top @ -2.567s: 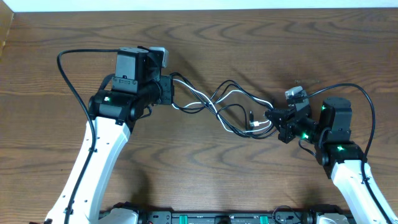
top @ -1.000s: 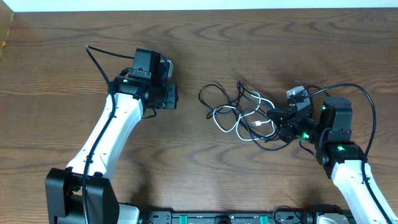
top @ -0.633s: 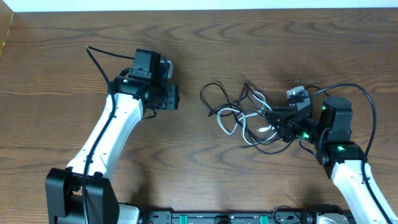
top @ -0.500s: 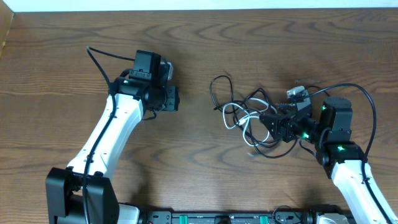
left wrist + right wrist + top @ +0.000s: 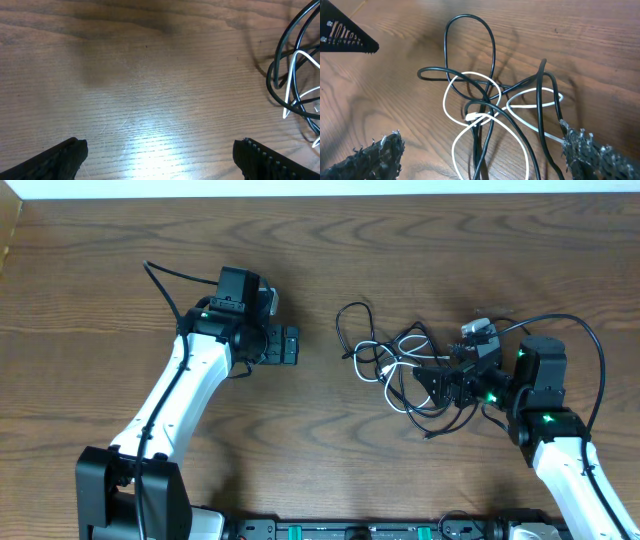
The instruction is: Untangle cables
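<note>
The cables (image 5: 385, 360) lie in one tangled heap of black and white loops on the wooden table, right of centre. My left gripper (image 5: 291, 346) is open and stands apart from the heap, on its left. In the left wrist view the gripper (image 5: 160, 160) has bare wood between its fingers, and the cables (image 5: 295, 85) show only at the right edge. My right gripper (image 5: 432, 380) is open at the heap's right side. In the right wrist view, black and white strands of the cables (image 5: 485, 107) run between its spread fingers (image 5: 592, 155) without being pinched.
The table (image 5: 330, 250) is bare brown wood around the heap. The left arm's own thick black lead (image 5: 165, 285) arcs over that arm. The tip of the left gripper (image 5: 345, 37) shows at the top left of the right wrist view.
Both grippers have opened wide. The right one has let go of the cables, which bunched up and slid toward the right. The left gripper came down.
</note>
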Available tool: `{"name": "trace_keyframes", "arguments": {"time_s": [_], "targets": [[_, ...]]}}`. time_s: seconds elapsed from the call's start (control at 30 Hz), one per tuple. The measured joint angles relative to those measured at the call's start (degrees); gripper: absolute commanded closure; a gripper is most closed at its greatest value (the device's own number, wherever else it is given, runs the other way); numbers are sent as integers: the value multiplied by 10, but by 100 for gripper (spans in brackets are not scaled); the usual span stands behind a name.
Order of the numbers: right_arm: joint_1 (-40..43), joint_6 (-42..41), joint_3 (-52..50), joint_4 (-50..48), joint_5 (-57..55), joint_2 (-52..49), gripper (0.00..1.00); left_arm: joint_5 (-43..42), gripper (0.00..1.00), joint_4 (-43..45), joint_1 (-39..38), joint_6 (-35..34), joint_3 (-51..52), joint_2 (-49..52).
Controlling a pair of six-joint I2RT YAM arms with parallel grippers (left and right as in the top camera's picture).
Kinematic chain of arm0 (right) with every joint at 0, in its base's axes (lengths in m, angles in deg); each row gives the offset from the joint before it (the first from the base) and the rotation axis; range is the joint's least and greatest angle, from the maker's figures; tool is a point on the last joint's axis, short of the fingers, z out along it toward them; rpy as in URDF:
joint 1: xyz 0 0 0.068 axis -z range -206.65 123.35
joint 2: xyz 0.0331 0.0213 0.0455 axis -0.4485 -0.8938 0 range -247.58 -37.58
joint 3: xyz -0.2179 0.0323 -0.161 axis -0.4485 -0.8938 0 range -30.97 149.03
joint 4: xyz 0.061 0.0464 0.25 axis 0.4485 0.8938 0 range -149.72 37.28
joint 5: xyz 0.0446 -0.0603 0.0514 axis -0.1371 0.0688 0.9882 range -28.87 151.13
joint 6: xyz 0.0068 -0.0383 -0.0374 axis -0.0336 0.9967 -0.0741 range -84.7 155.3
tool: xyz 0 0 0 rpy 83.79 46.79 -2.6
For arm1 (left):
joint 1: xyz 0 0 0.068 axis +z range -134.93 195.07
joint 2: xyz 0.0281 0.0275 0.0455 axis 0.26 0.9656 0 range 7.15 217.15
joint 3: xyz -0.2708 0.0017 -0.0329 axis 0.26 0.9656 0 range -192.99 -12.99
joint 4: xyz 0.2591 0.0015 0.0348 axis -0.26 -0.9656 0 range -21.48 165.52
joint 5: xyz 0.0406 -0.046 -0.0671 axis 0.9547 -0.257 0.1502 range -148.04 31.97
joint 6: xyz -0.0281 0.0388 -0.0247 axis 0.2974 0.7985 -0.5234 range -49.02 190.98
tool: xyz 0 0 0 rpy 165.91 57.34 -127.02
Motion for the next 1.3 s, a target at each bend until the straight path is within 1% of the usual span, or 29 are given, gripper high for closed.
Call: {"name": "trace_keyframes", "arguments": {"time_s": [1.3], "targets": [[0, 0, 0, 26, -4, 0, 1, 0, 2, 0, 0, 0, 0, 0]]}}
